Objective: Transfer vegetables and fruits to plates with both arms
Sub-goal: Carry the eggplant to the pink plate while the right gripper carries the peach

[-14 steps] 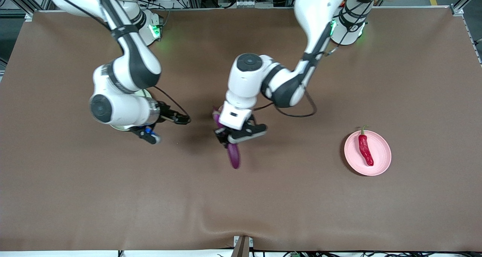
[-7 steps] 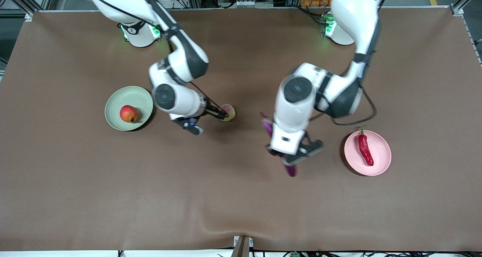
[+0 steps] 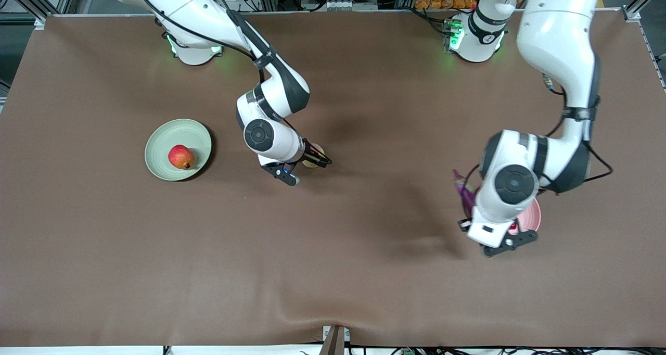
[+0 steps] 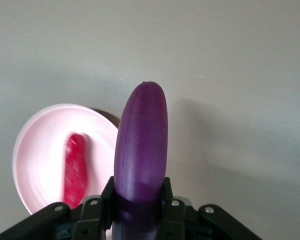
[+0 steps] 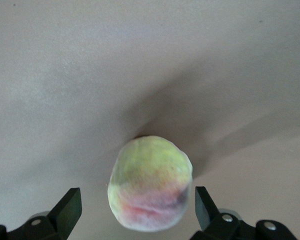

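Front view: left pincer over pale pink round plate, pinching long glossy purple eggplant.

Left wrist view: red chili pepper already on the plate; eggplant may land on it or overhang the rim.

Right wrist view: right pincer spread around fuzzy pink-green peach on brown tabletop; could roll.

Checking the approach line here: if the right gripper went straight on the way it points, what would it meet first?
The peach. In the right wrist view it sits on the table between the open fingers of the right gripper, squarely in its line. How much gap is left I cannot judge.
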Controlling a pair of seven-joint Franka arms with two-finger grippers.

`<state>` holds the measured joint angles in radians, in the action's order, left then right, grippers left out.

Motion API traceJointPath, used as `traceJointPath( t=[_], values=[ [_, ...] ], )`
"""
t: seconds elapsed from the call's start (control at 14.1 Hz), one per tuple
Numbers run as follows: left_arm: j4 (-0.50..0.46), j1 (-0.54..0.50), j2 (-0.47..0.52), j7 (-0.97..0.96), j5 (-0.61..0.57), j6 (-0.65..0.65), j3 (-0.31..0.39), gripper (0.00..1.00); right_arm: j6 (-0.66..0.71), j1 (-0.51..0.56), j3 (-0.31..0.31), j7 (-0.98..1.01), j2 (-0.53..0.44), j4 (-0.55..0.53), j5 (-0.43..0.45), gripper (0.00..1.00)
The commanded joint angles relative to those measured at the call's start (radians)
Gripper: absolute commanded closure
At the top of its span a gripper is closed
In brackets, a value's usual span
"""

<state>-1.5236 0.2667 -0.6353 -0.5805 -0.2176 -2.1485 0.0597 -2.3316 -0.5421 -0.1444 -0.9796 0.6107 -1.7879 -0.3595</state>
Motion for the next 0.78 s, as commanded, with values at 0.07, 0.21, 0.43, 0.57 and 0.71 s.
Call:
traceJointPath(
  t=[0.07,0.21,0.43,0.57,0.71],
  values=[
    [-0.189,-0.111,0.081,0.204,-0.048,-0.178,-0.015,1.00,-0.034,-0.087,0.043,-0.064,0.043,0.015,0.013,0.00],
    [-0.277,-0.171,0.097,0.315,-0.049,-0.304,-0.015,1.00,-0.022,-0.070,0.048,-0.054,0.035,0.022,0.019,0.87],
    [-0.368,-0.204,0.105,0.341,-0.051,-0.465,-0.014,1.00,0.149,0.012,0.055,-0.034,-0.018,0.069,0.020,1.00],
    [-0.388,-0.205,0.114,0.343,-0.051,-0.468,-0.011,1.00,0.402,0.121,0.055,0.053,-0.074,0.142,0.020,1.00],
    [-0.412,-0.245,0.140,0.344,-0.071,-0.468,-0.014,1.00,0.550,0.233,0.058,0.196,-0.130,0.147,0.043,1.00]
  ],
)
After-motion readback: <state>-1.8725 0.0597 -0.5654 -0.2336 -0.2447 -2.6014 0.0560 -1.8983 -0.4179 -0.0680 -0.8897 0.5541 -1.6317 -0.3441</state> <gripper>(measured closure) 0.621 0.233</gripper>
